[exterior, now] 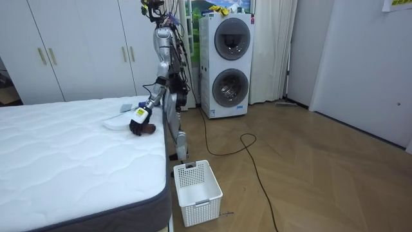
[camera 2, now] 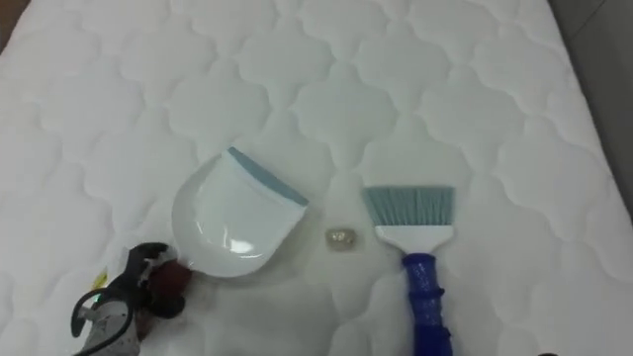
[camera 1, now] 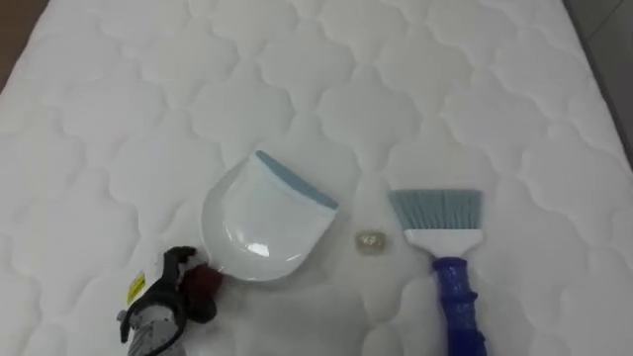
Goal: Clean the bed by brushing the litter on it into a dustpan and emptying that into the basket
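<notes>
I see the white quilted mattress (camera 1: 326, 59) across my eye views, with a small pale scrap (camera 1: 370, 241) lying on its near part. Just left of the scrap sits a white plastic dustpan (camera 1: 262, 222), its blue lip facing far and right. To the scrap's right lies a blue-handled brush (camera 1: 440, 222), its light blue bristles pointing away. My left hand (camera 1: 158, 302) is closing around the dustpan's dark red handle (camera 1: 206, 282) at near left. In the room view, a white slatted basket (exterior: 196, 190) stands on the floor beside the bed.
</notes>
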